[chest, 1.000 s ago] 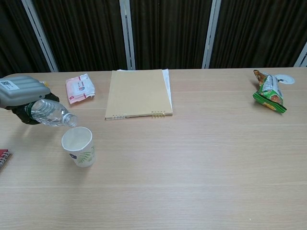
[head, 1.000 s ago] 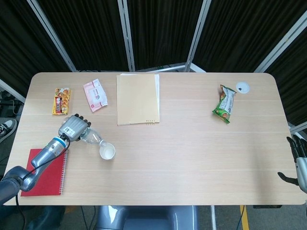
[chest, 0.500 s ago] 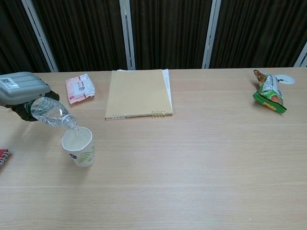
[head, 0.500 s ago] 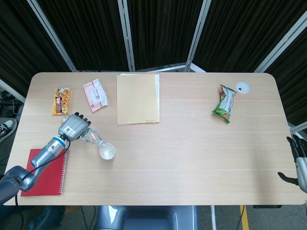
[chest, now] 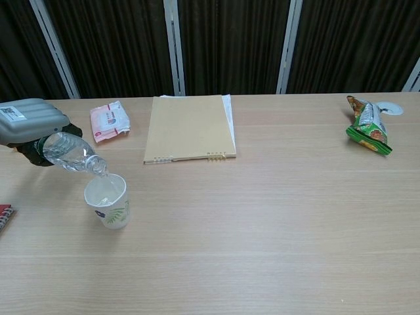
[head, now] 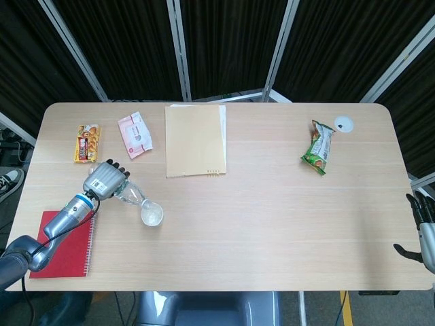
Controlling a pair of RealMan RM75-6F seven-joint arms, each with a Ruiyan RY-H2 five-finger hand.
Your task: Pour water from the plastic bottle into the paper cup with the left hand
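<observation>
Left hand (chest: 29, 125): grips plastic bottle (chest: 72, 154), tilted, mouth over paper cup (chest: 107, 201). Right hand (head: 423, 227): beyond worktop (head: 272, 224) edge, fingers apart, holding nothing.

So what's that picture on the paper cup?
Green leafy sprigs on the white paper cup, clearest in the chest view.

The wooden table (head: 272, 204) carries a paper cup (chest: 107, 201), tan notebook (head: 195, 140), red notebook (head: 66, 244) and snack packets (head: 318, 147).

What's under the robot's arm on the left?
A red notebook lies on the table beneath the left arm. The arm covers part of its top edge, so that strip cannot be seen.
</observation>
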